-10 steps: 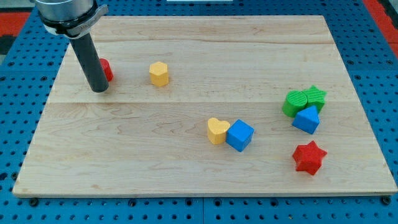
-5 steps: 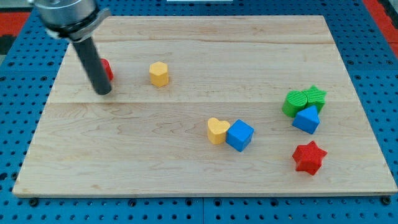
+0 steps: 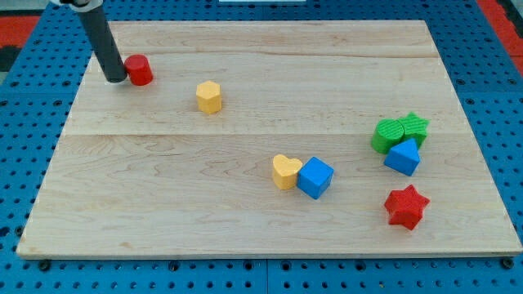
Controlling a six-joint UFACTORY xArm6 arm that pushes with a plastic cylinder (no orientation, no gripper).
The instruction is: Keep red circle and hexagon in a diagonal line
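Camera view: my tip rests on the table touching the left side of the red circle, near the top-left corner. The tool is a bare rod and grasps nothing. The yellow hexagon lies down-right of the circle, the pair already sloping diagonally.

So my straight dark rod comes in from the view's top-left, leaning a little, and my tip sits down on the worktop near its far-left corner, close to the left edge. The arm above is cropped out.
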